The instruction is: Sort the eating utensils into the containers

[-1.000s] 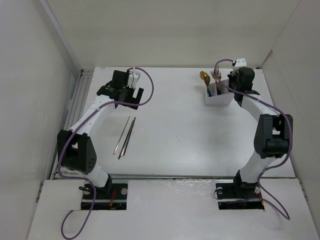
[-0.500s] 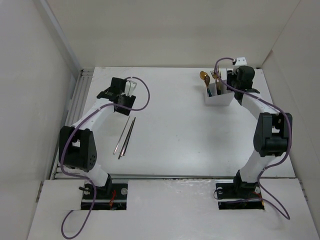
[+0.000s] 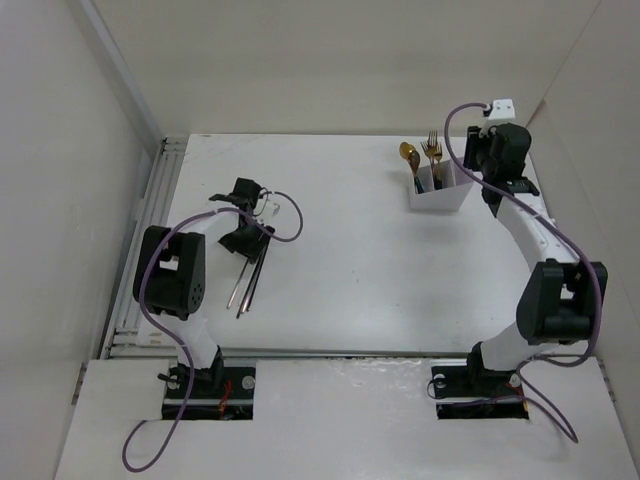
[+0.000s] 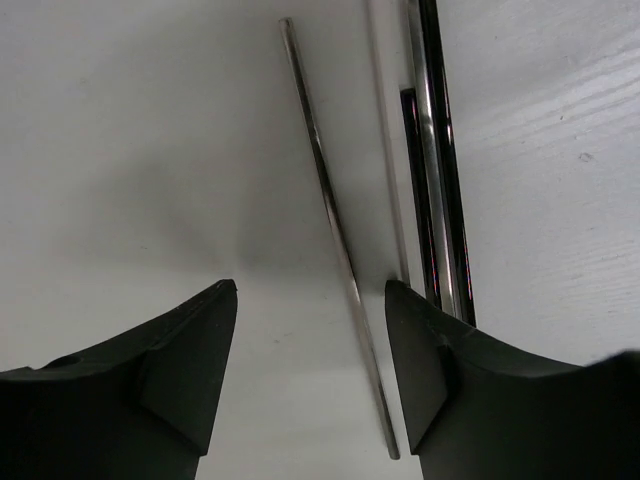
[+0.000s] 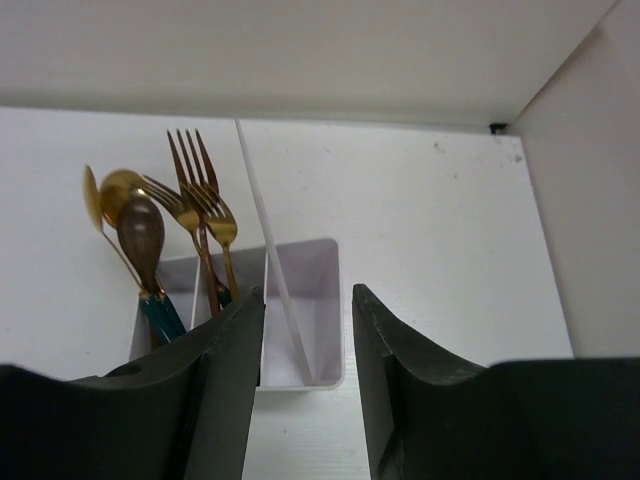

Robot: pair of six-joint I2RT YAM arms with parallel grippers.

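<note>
chopsticks (image 4: 335,230) up next
left gripper (image 4: 310,300) spread around one, needs to lower and pinch; right gripper (image 5: 308,300) spread, empty over the box (image 3: 440,196).

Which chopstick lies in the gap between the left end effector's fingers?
The single thin silver chopstick, slanted apart from the rest. The other chopsticks lie bunched together, running under one finger.

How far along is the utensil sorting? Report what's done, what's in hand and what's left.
Done: spoons and forks stand in the white container. In hand: nothing is gripped. The left gripper hangs open low over the chopsticks, with one lying between its jaws. The right gripper is open and empty by the container. Left: the chopsticks on the table need gripping and carrying over.
</note>
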